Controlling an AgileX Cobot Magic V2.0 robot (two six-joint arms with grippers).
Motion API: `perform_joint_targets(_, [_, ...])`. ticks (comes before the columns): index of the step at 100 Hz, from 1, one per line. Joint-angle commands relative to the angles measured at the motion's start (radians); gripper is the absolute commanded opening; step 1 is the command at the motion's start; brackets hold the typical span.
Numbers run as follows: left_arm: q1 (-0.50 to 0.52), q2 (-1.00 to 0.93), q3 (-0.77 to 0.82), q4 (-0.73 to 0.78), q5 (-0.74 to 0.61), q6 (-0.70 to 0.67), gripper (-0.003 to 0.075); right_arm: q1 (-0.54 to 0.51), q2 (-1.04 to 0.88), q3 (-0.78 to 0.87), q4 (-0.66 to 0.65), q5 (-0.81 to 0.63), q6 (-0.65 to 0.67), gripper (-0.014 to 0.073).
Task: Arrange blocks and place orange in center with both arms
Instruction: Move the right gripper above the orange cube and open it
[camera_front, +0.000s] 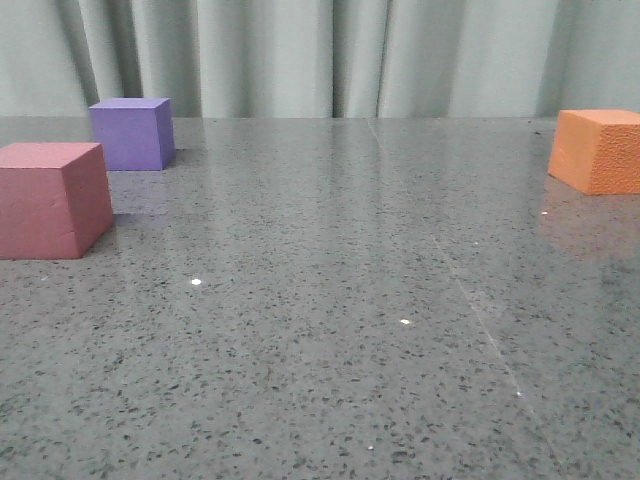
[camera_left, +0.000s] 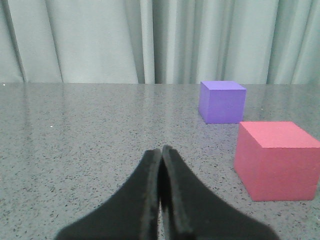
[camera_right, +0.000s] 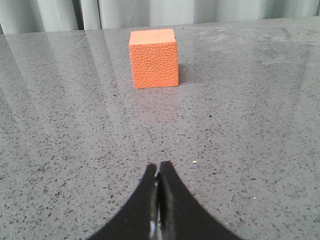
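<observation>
Orange cube far right, both pincers pressed together

Orange cube (camera_front: 597, 150) sits at the far right of the speckled grey bench (camera_front: 330, 330), cut by the frame edge in the front view, turned so one vertical corner faces that camera. As a cube it has no long axis. Across the bench on the left stand the pink-red cube (camera_front: 52, 199), nearer, and the purple cube (camera_front: 132, 133), farther back and just beside it; whether the two touch is hard to judge from here.

Neither arm appears in the front view. Only the right wrist view shows the orange cube's pebbled face squarely, well ahead of the right pincer (camera_right: 159, 172) and nearly in line with it, apart from it. That pincer's fingers are pressed together, holding nothing. The left wrist view shows the left pincer (camera_left: 161, 156) likewise closed and empty, with both other cubes ahead and off to one side, a gap visible between them
</observation>
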Motion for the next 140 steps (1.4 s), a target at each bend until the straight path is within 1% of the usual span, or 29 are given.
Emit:
perform_joint_targets(1, [0.002,-0.034,0.055,-0.009,-0.075,-0.002,-0.0019,-0.004,-0.024,-0.015,-0.006,-0.085,-0.002,-0.0067])
perform_joint_targets(55, [0.002,-0.034,0.055,-0.009,-0.075,-0.002,-0.0019,-0.004,-0.024,-0.015,-0.006,-0.096,-0.002,-0.0067])
perform_joint_targets(70, [0.002,-0.034,0.055,-0.009,-0.075,-0.002,-0.0019,-0.004,-0.024,-0.015,-0.006,-0.135,-0.002,-0.0067])
perform_joint_targets(85, [0.002,-0.034,0.055,-0.009,-0.075,-0.002,-0.0019,-0.004,-0.024,-0.026,-0.006,-0.262,-0.002,-0.0067])
perform_joint_targets(91, [0.002,-0.034,0.055,-0.009,-0.075,-0.002,-0.0019,-0.004,-0.018,-0.059,-0.004,-0.257,-0.002,-0.0067])
perform_joint_targets(98, [0.002,-0.034,0.055,-0.009,-0.075,-0.002,-0.0019,-0.004,0.004,-0.128,-0.004,-0.188,-0.002,-0.0067])
perform_joint_targets(108, [0.002,-0.034,0.055,-0.009,-0.075,-0.002,-0.0019,-0.004,0.079,-0.266,-0.004,0.004,-0.002,-0.0067])
perform_joint_targets(129, [0.002,-0.034,0.055,-0.009,-0.075,-0.002,-0.0019,-0.004,0.355,-0.570,-0.004,0.327,-0.002,-0.0067])
perform_joint_targets(136, [0.002,-0.034,0.055,-0.009,-0.075,-0.002,-0.0019,-0.004,0.456,-0.657,-0.004,0.400,-0.002,-0.0067])
perform_joint_targets(140, [0.002,-0.034,0.055,-0.009,-0.075,-0.002,-0.0019,-0.004,0.510,-0.700,-0.004,0.417,-0.002,-0.0067])
